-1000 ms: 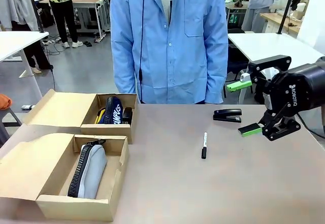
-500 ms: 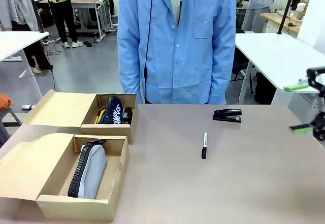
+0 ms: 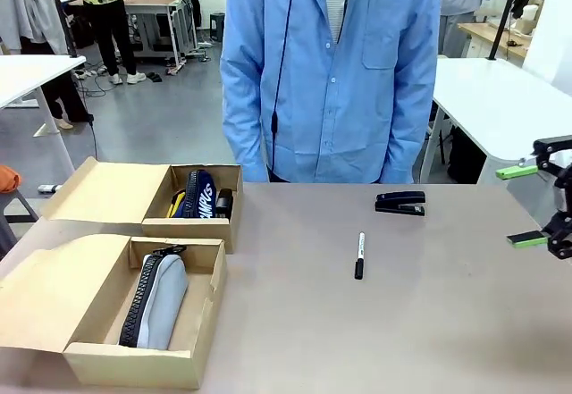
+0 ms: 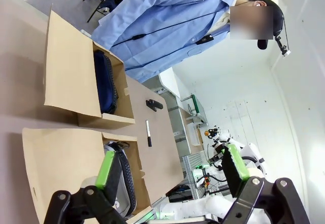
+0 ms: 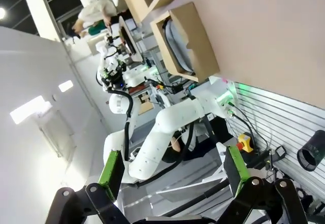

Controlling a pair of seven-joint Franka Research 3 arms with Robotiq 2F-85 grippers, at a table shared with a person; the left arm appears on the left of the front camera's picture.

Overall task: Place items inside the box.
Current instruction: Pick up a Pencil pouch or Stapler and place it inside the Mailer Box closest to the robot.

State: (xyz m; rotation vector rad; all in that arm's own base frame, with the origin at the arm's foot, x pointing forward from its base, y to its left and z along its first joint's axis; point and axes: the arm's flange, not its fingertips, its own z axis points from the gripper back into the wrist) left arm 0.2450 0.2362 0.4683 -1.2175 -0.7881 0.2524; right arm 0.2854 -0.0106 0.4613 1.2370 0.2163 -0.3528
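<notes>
The left claw (image 4: 169, 160) stands wide and empty, facing the boxes. The grey pouch (image 3: 161, 300) lies in the near box (image 3: 134, 367). The navy pouch (image 3: 198, 193) sits in the far box (image 3: 107, 193), whose wall mostly hides a yellow tool (image 3: 179, 203) and a dark item (image 3: 224, 203). The marker (image 3: 359, 255) and stapler (image 3: 399, 203) lie loose on the desk (image 3: 375, 331). The right claw (image 3: 523, 205), wide, empty and cut off at the edge, should probably straddle the marker's thin barrel crosswise and go low before closing.
</notes>
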